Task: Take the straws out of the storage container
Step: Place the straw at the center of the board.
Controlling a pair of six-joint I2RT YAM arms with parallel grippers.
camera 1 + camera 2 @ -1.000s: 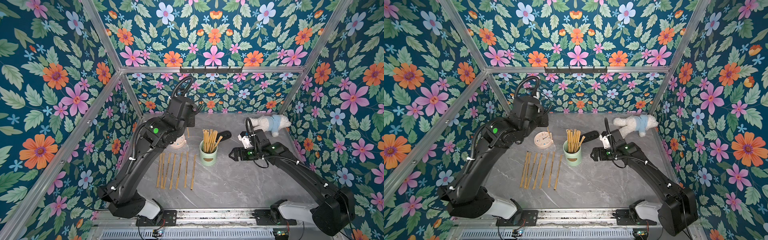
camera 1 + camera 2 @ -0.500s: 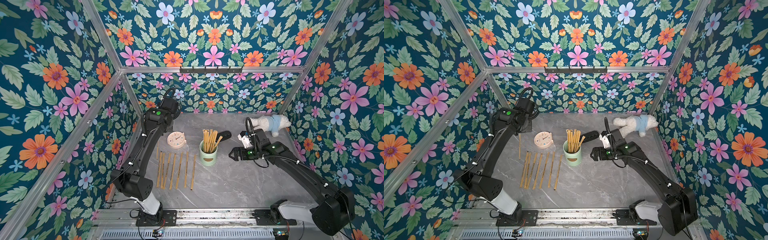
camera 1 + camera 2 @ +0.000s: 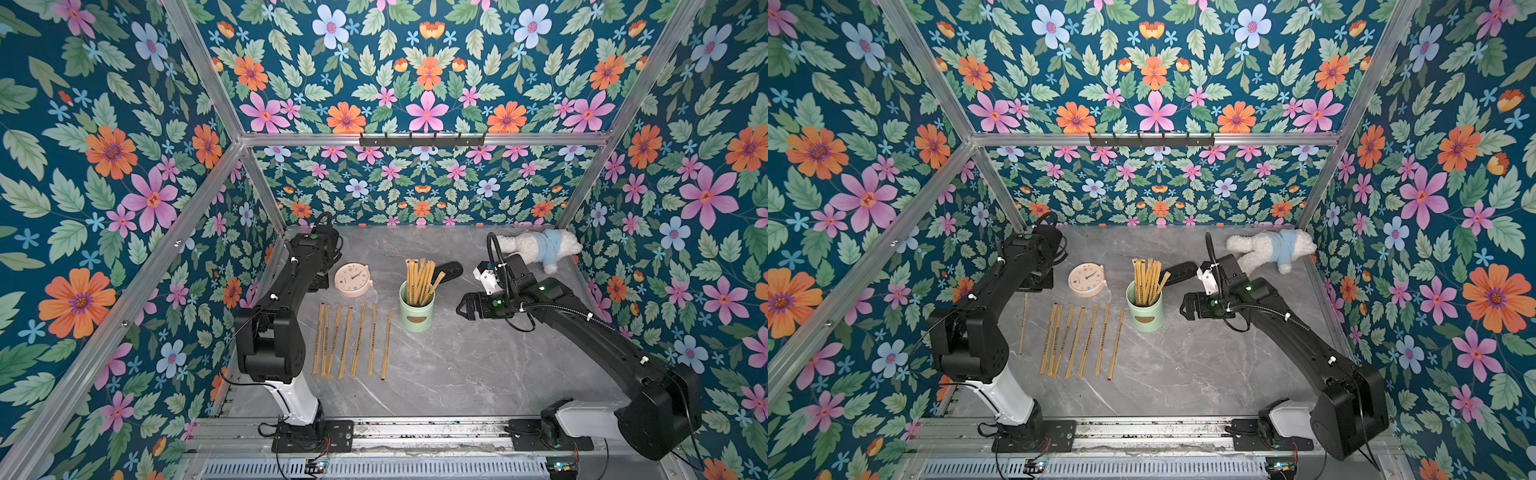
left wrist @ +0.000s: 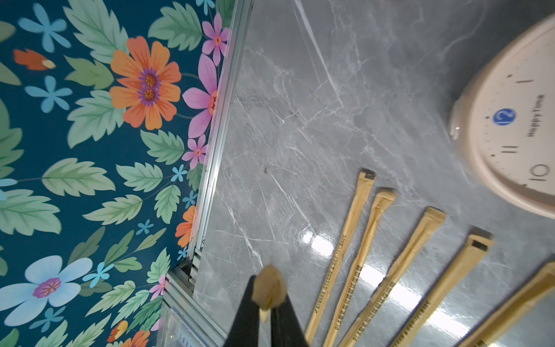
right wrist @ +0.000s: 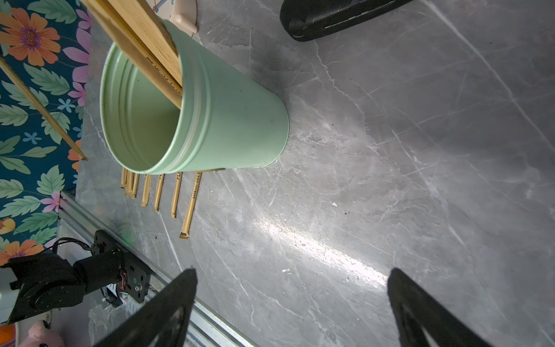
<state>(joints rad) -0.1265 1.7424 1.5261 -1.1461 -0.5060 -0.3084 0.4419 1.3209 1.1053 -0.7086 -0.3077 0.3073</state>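
Tan paper straw (image 3: pixel 1023 324) hangs by its tip from the closed left gripper (image 4: pixel 268 303), left of the laid-out row (image 3: pixel 353 340); released high, it may topple across them. Wide open and empty, the right gripper (image 5: pixel 291 272) flanks the storage container (image 3: pixel 417 309) mid-frame, more straws (image 3: pixel 419 276) inside it.

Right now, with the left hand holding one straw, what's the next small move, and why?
Probably lower the left hand and lay its straw flat beside the row of straws: the hand is shut on it, and it hangs upright over bare table just outside the row.
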